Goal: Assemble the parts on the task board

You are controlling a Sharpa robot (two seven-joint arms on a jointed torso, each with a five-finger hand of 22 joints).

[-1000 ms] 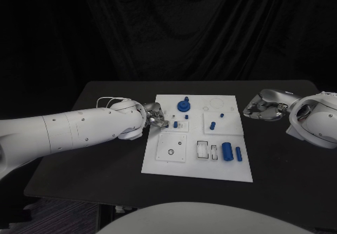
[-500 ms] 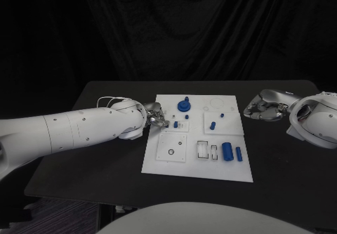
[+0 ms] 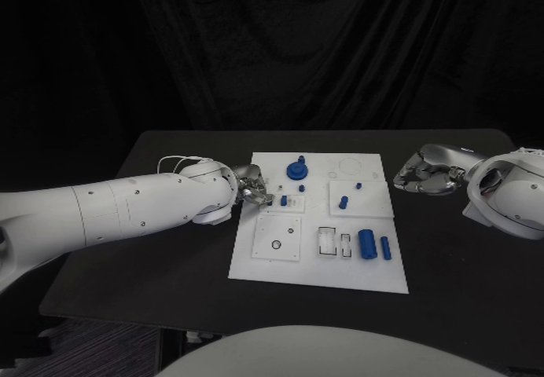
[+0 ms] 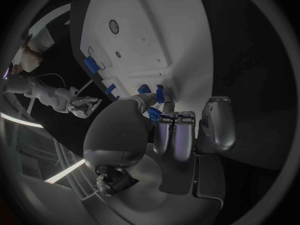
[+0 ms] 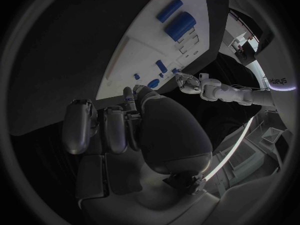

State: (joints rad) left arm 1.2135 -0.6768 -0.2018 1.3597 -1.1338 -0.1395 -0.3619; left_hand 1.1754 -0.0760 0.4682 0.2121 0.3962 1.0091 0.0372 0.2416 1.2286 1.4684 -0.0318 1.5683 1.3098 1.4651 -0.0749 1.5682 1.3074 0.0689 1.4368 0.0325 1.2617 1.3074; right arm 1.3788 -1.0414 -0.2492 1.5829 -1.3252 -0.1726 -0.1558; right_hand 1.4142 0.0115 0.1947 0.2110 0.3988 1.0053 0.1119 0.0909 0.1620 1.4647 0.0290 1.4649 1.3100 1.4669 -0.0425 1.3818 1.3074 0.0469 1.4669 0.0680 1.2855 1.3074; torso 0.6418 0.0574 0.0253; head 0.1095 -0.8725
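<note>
Task board (image 3: 320, 267) – left hand (image 3: 251, 191) at its edge, right hand (image 3: 425, 176) beside

Table (image 3: 170, 259): black, flat, with a bare dark top all around the middle.
Curtain (image 3: 284, 63): black cloth hanging behind the table, with soft folds.
Floor (image 3: 102, 342): a dark strip under the table's near corner, maybe carpet; too dim to tell.

Two bulky white arms with small dark screws; a thin white cable loops above the silver left hand (image 3: 251, 191); the right hand (image 3: 422, 174) is silver too.
</note>
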